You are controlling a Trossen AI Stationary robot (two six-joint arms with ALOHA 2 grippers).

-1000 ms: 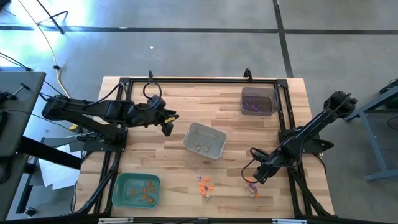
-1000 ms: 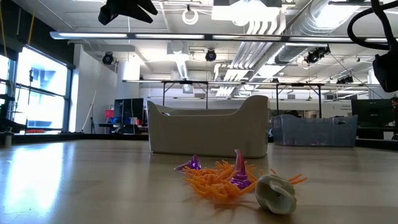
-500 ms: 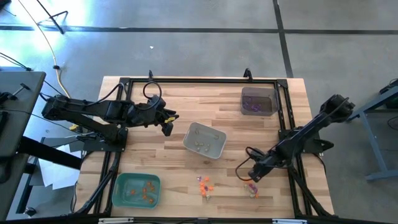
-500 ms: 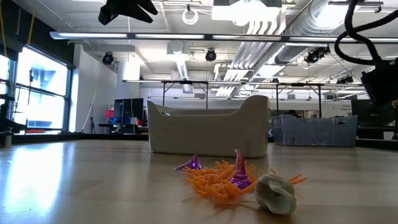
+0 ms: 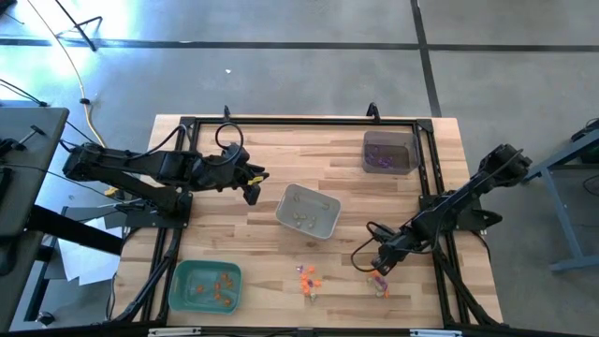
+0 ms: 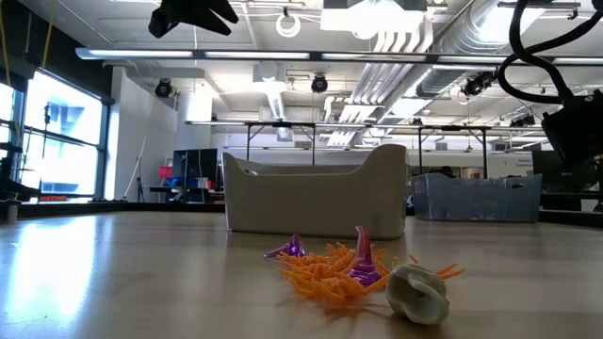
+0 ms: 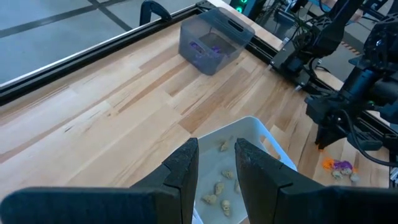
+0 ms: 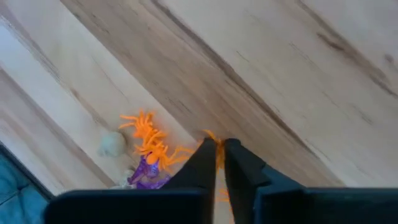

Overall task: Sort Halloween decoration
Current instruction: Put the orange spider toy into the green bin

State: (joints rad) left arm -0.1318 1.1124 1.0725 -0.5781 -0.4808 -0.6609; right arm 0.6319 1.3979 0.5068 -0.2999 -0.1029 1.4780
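The Halloween decoration lies in two small heaps near the table's front edge. One heap (image 5: 307, 278) holds orange, purple and pale trinkets. The other heap (image 5: 380, 287) lies under my right gripper (image 5: 377, 271), which points steeply down and is shut on an orange trinket (image 8: 219, 154). My left gripper (image 5: 251, 193) hangs open, with nothing in it, above the table beside the pale tray (image 5: 307, 211). My right gripper pinches a thin orange trinket (image 8: 218, 149) between its two fingers, coming from above and pointing steeply down. Orange bits stick out on both sides of the fingertips. Whether the trinket rests on the wood or is lifted, I cannot tell.
The pale tray holds pale trinkets. A green tray (image 5: 206, 285) with orange ones stands at the front left, and a dark clear tray (image 5: 388, 152) with purple ones at the back right. A black frame (image 5: 299, 122) runs around the work area.
My right gripper has come down and a little toward the table's left edge, onto the small heap near the front edge. The heaps and trays lie as before.
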